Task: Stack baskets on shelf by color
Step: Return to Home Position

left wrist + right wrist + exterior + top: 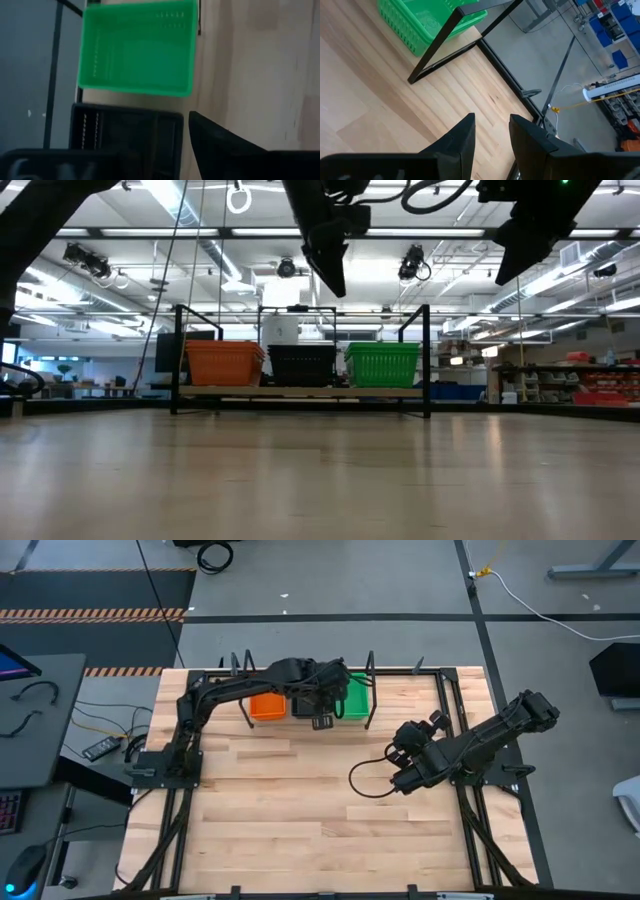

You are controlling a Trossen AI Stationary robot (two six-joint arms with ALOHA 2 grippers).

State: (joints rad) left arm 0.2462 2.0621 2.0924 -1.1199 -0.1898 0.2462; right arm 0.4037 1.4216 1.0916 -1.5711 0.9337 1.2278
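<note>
While left gripper (335,275) hovers above black baskets (302,365), upper centre overhead, jaws apart, empty, right gripper (491,120) hangs right of centre, jaws narrowly apart, empty. Orange baskets (224,363), green baskets (382,364) flank them on shelf (300,392).

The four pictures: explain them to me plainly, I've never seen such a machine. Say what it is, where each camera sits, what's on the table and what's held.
It is a robot with two dark arms working at a wooden table. One camera looks down from above, one looks level across the tabletop, and one rides on each wrist. At the table's far edge stands a small shelf carrying orange baskets, black baskets and green baskets side by side. The left gripper hangs open above the black ones. The right gripper, off to the side, is slightly open. Neither holds anything.
</note>
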